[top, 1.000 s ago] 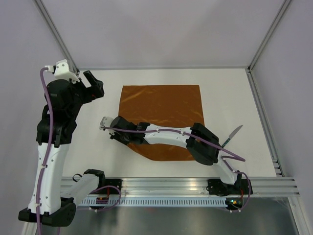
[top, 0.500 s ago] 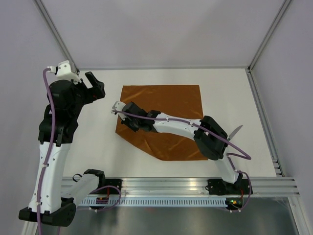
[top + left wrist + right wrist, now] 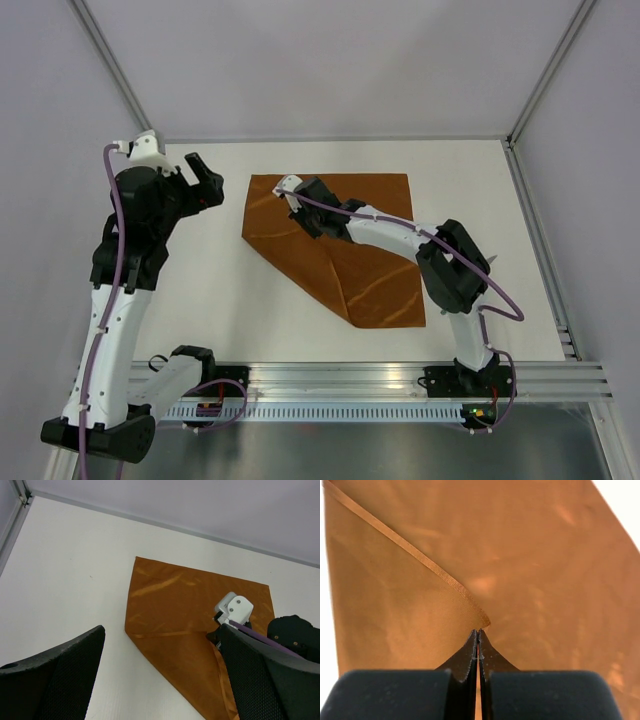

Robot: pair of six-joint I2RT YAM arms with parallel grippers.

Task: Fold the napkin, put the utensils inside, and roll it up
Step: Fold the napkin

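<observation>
White table (image 3: 200, 290) carries the napkin (image 3: 370, 275), its folded-over corner pinched in the closed right tool (image 3: 478, 639); left tool (image 3: 205, 178) gapes, apart.

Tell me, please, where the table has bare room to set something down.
Bare table lies left of the napkin, nearer than the left gripper, and right of its far corner. Crowded where the right gripper and arm cross the napkin.

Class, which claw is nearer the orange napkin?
Right. The right claw is shut on a folded-over corner of the napkin; the left claw hangs open over table beyond its left edge.
</observation>
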